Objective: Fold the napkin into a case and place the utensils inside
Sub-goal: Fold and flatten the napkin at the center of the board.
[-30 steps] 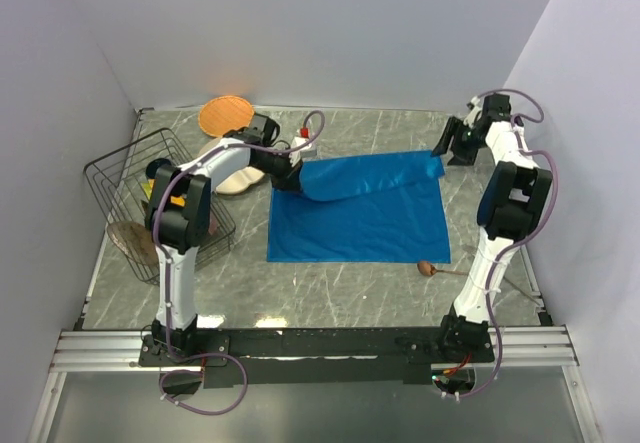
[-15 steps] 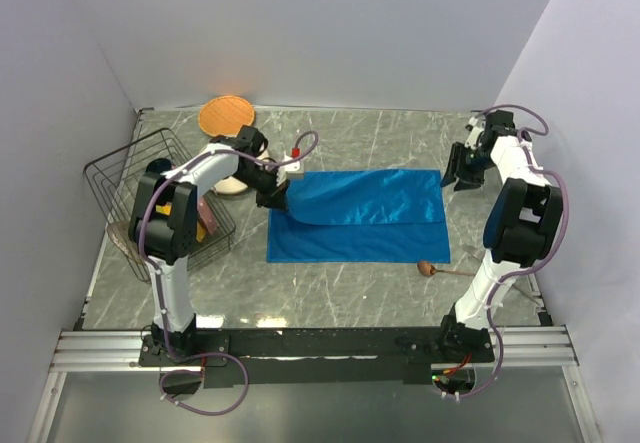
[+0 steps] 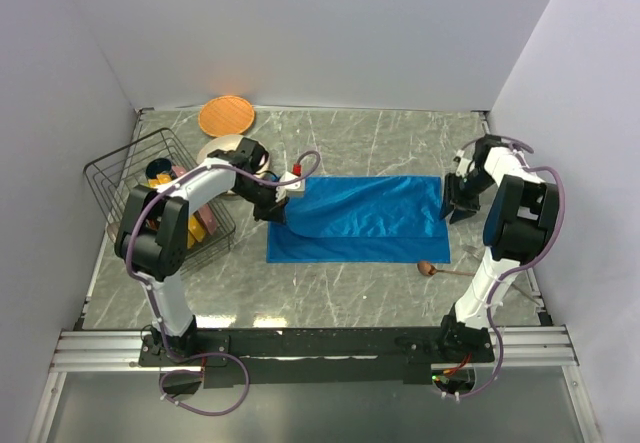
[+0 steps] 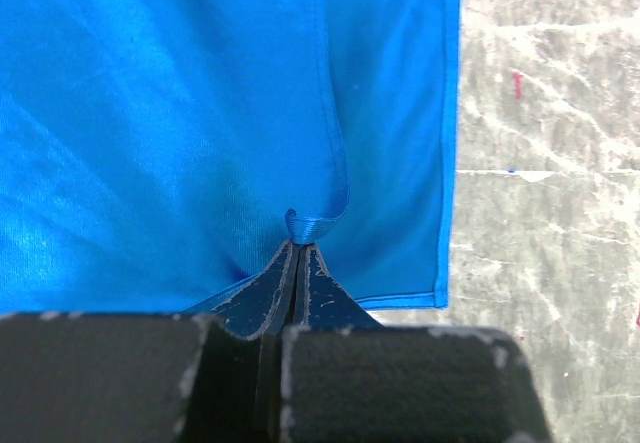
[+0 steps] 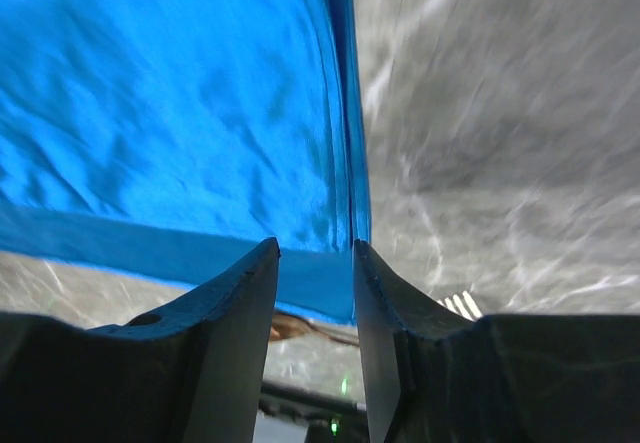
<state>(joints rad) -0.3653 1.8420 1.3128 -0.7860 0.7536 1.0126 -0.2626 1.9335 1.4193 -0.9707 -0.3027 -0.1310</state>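
The bright blue napkin (image 3: 360, 225) lies on the marble table, its far part folded toward the near side over the rest. My left gripper (image 3: 276, 213) is shut on a pinch of the upper layer's left edge (image 4: 310, 227), fingertips pressed together (image 4: 298, 249). At the napkin's right edge (image 5: 345, 163), my right gripper (image 3: 452, 203) stands open just above the cloth; nothing lies between its fingertips (image 5: 314, 255). A brown wooden spoon (image 3: 428, 268) rests just off the napkin's near right corner and shows in the right wrist view (image 5: 285, 325). Fork tines (image 5: 460, 305) peek out beside the right finger.
A black wire basket (image 3: 125, 168) holding several flat items stands at the left. An orange plate (image 3: 225, 115) lies at the back left, with a white plate (image 3: 220, 150) under my left arm. Grey walls enclose the table on three sides.
The left gripper has dragged the napkin's far edge toward the near side, laying the flap lower. The right gripper has come nearer along the right edge, and its jaws have narrowed.
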